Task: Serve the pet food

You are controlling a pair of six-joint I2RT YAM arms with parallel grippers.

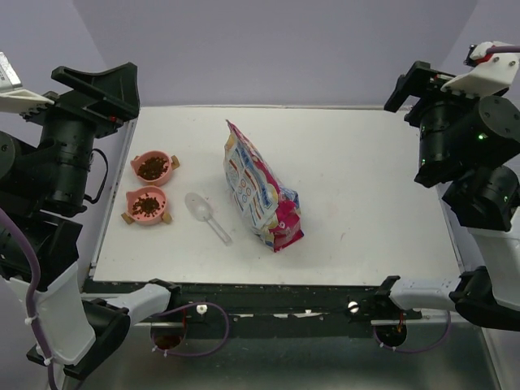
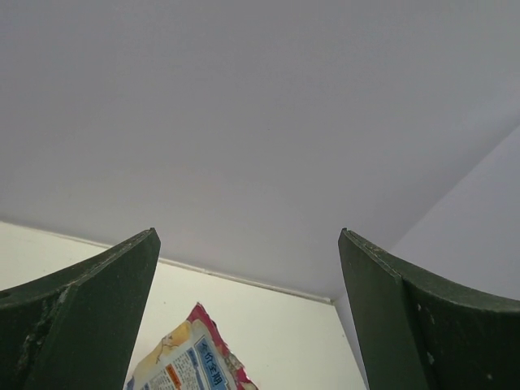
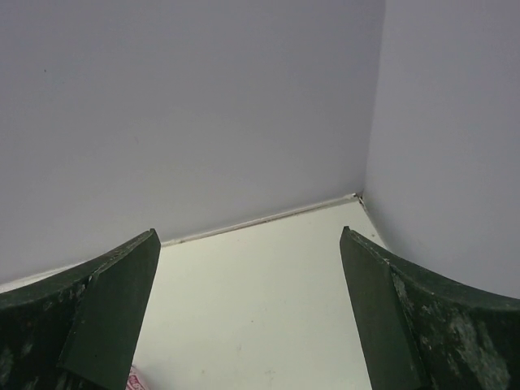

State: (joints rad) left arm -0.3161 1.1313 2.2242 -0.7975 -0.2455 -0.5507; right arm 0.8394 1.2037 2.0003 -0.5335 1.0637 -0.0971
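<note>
Lavender walls enclose a white surface (image 1: 366,179). The pet food (image 1: 152,167), small dark brown kibble, lies as two low heaps in two salmon-pink round bowls (image 1: 135,165) near the left edge. Both heaps are below and just right of the raised left pincer (image 2: 248,236), whose fingers stand wide apart on nothing. They are well apart from the right pincer (image 3: 248,236), raised at the far right and equally spread and unladen.

Only the top camera shows the kibble, beside a clear plastic scoop (image 1: 200,208). The left wrist view catches one end of the glossy pink, white and blue bag (image 1: 258,193); the right shows a far corner.

Each heap is roundish, pointing no way; the pair lines up near to far.
</note>
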